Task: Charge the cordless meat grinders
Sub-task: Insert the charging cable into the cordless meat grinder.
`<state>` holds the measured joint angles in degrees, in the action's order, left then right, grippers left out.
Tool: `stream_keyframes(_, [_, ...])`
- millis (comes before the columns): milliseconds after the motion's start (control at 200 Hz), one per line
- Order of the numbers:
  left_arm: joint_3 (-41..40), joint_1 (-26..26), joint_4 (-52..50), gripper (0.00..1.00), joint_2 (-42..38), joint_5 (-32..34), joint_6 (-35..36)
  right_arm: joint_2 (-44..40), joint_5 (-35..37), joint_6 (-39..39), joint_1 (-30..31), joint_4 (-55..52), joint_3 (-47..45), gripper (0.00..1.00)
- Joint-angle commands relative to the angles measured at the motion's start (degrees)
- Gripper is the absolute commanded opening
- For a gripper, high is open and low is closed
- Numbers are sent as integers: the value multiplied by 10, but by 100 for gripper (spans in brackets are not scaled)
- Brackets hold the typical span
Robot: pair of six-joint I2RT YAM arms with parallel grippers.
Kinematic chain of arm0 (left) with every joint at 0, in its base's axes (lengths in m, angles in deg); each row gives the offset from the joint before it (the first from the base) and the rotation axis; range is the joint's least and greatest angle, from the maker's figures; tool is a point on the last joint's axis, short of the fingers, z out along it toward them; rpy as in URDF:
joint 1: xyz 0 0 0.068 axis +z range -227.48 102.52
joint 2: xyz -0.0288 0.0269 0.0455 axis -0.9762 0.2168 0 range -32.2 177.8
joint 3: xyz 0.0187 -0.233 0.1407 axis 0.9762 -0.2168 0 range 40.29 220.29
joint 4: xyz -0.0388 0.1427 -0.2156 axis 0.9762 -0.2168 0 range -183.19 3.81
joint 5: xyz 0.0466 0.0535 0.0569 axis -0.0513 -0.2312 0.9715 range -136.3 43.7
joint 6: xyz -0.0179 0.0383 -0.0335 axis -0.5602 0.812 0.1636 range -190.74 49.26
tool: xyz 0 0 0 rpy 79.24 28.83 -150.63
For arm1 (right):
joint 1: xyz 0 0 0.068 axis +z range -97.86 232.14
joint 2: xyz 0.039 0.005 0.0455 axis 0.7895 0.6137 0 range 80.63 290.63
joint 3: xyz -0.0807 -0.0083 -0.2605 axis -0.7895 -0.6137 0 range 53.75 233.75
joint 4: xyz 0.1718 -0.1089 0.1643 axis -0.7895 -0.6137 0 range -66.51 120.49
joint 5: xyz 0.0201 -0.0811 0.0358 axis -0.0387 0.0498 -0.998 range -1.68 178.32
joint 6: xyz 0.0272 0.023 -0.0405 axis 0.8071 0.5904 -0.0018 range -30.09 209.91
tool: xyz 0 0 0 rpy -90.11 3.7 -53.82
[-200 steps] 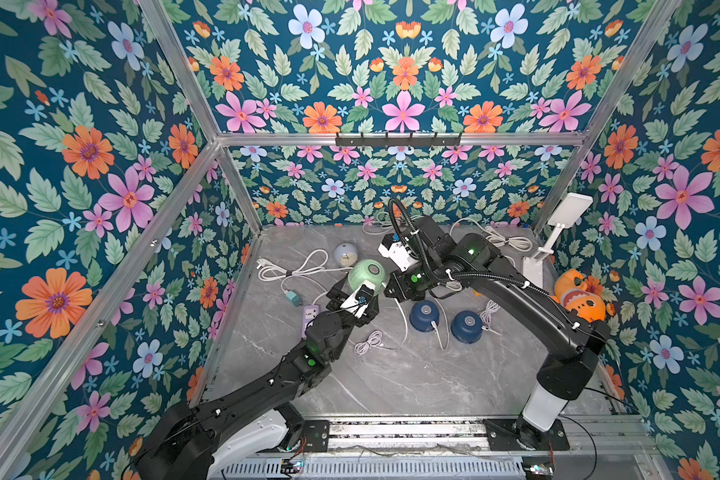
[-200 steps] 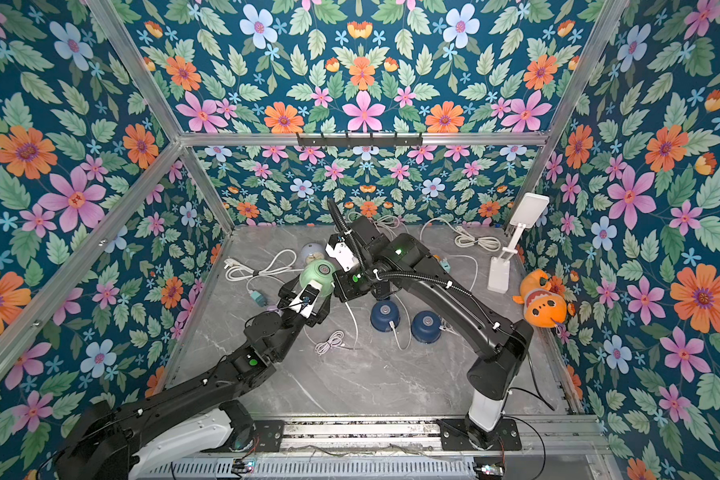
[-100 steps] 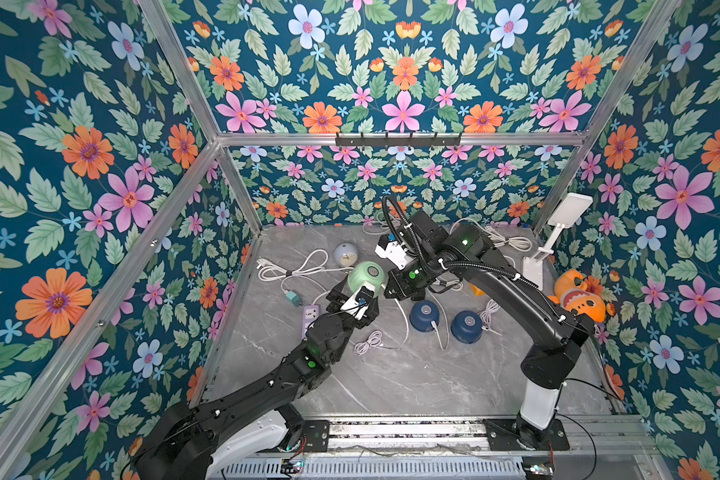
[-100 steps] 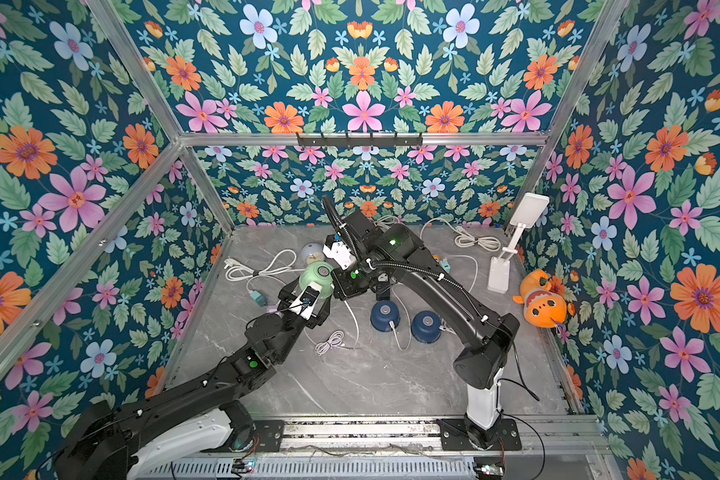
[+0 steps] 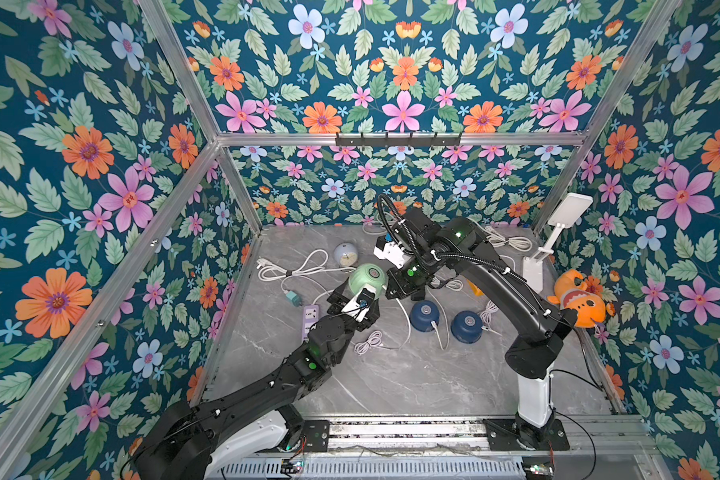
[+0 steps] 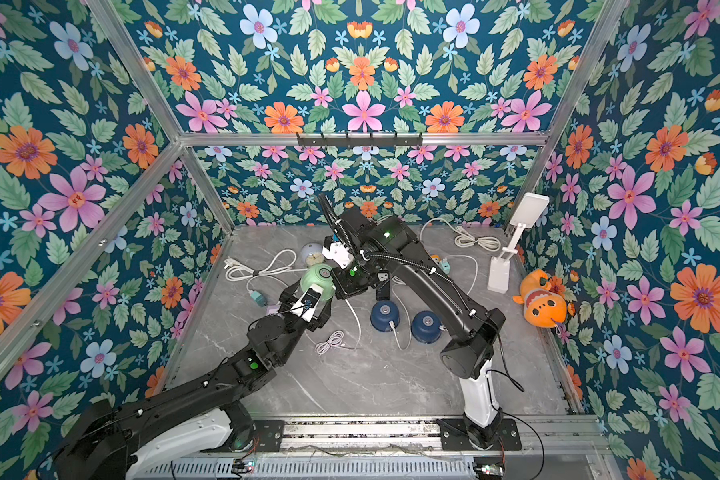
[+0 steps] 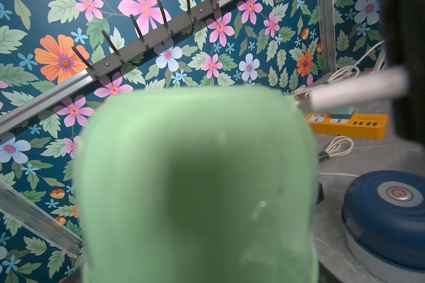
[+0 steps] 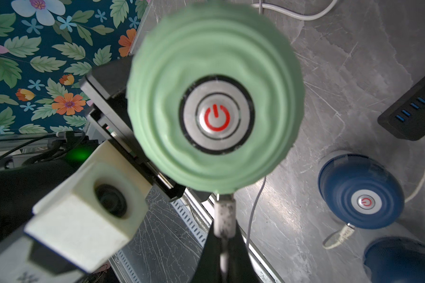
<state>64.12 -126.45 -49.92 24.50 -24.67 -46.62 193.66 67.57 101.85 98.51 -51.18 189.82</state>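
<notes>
Quick status from my end. My left gripper [image 5: 360, 291] is clamped wide around the mint green grinder [image 5: 367, 277] and holds it up off the grey marble table [image 5: 391, 386], button side up. The right wrist view looks straight down on the power button [image 8: 216, 115], a grey disc with a red power symbol. In the left wrist view the green dome fills most of the frame, so I can't see my own fingers there.

My right gripper [image 8: 223, 235] is pinched tight on a white charging plug [image 8: 223, 210]. The plug's metal tip sits right at the lower edge of the green grinder's side wall, touching it. I can't tell whether it's actually seated in a port, because that spot is blurry in both wrist views.

Down on the table, a navy grinder [image 5: 425, 315] and the other navy grinder [image 5: 468, 326] sit side by side, just right of the green one in both top views. The one nearer the green grinder has a small white plug against its base with a thin cable trailing off.

Other stuff around:
- A pale blue alarm clock [image 5: 345, 254] is toward the back wall.
- An orange power strip [image 7: 349, 125] lies on the table behind the navy pair.
- A loose coil of white cable [image 5: 368, 343] lies beside my left arm.
</notes>
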Motion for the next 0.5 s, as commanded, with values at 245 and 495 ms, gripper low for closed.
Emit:
stream_keyframes(245, [-15,-5,21,15,-6,-29,9,-22,-13,-21,1,58,-32,14])
stream_keyframes(495, [-22,-4,33,15,-4,-25,-1,-65,-12,-20,-2,80,-103,31])
